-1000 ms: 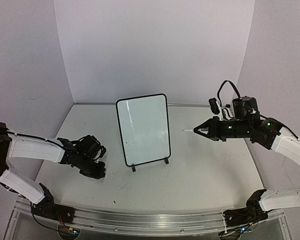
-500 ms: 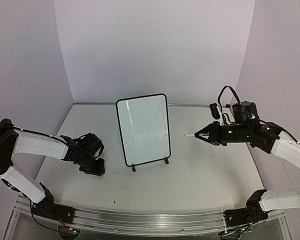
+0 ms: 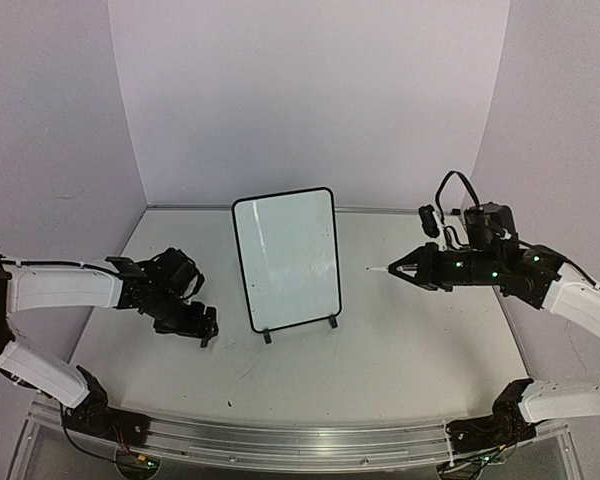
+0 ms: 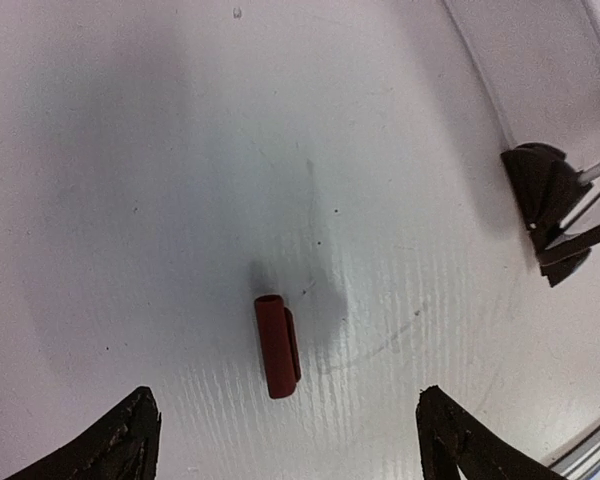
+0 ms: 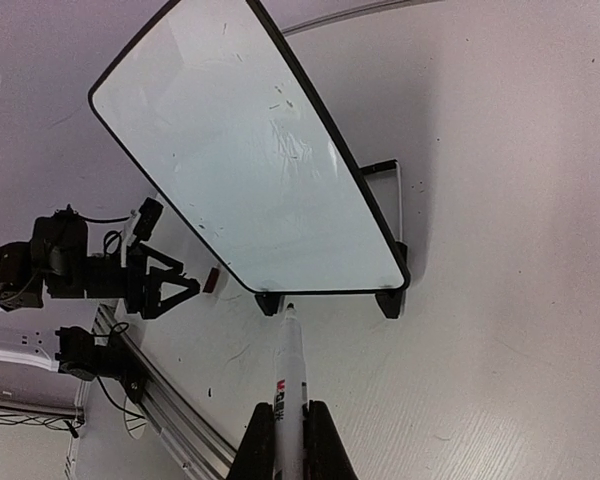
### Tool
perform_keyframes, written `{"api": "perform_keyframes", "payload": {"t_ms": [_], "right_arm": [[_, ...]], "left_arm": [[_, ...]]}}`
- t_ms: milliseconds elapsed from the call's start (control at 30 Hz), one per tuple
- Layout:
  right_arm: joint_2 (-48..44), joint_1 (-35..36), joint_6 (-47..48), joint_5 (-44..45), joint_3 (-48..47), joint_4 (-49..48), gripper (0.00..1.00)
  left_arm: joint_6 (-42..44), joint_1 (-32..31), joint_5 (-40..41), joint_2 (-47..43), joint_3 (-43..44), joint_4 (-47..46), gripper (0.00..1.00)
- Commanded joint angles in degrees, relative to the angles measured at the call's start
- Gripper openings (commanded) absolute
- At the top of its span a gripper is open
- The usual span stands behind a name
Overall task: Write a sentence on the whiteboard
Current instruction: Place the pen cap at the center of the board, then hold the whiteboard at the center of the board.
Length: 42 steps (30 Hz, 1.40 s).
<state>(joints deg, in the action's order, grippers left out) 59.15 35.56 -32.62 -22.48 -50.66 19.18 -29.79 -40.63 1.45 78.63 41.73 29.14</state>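
- Left tool [image 3: 202, 328] hangs low over the surface [image 3: 410, 340], its jaws spread wide and gripping nothing.
- In the left wrist view its two dark fingers [image 4: 135, 440] show at the bottom corners, well apart from each other.
- Between them a small red cap [image 4: 277, 346] lies flat on the surface, lengthwise to the view and touching neither finger.
- Right tool [image 3: 410, 266] is clamped shut on a white marker [image 5: 289, 385], which sticks straight out between the closed fingers.
- That arm is held above the surface on the right side, with the marker's bare tip aimed at the whiteboard [image 3: 285, 255].
- From the top camera the tip is near the board's right edge but clear of it.
- That whiteboard stands upright in the middle of the surface, between the two arms, leaning slightly back on its two black feet [image 3: 267, 337].
- Its face is turned toward the arms, white inside a thin black frame, with only a few faint scratchy marks showing in the right wrist view.
- From the right wrist camera the red cap shows just beside the board's lower left corner, with the left tool next to it.
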Motion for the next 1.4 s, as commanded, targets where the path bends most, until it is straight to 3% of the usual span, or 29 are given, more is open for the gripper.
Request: {"api": "perform_keyframes", "payload": {"t_ms": [0, 233, 367, 467, 533, 800, 1000, 1367], "right_arm": [[-0.19, 3.48, 0.19, 3.83, -2.59, -4.01, 0.00], [8.35, 11.77, -1.60, 6.94, -5.41, -14.48, 0.00], [13.81, 14.68, -2.51, 7.20, -7.19, -23.33, 0.00], [16.80, 15.61, -2.92, 7.19, -8.75, -27.43, 0.00], [18.47, 15.77, -3.11, 6.99, -9.70, -29.02, 0.00], [22.98, 15.86, -2.07, 7.75, -14.10, -31.54, 0.00], [25.47, 15.86, -0.96, 9.03, -17.32, -31.92, 0.00], [30.39, 15.86, -0.36, 7.40, -21.65, -31.92, 0.00]], "left_arm": [[7.16, 3.75, -6.41, -5.57, 9.08, 8.39, 0.89], [23.20, 13.59, -26.12, -1.14, 29.33, 17.57, 0.89], [27.88, 15.86, -37.49, 4.34, 38.41, 16.98, 0.87], [26.78, 16.07, -43.20, 6.17, 38.87, 10.58, 0.85], [25.85, 16.28, -43.31, 6.18, 38.29, 5.97, 0.86], [31.83, 16.83, -40.81, 9.33, 40.23, 2.34, 0.81], [35.15, 16.82, -41.67, 10.47, 39.47, 0.65, 0.61], [35.93, 16.89, -41.78, 10.38, 37.19, -1.85, 0.33]]}}
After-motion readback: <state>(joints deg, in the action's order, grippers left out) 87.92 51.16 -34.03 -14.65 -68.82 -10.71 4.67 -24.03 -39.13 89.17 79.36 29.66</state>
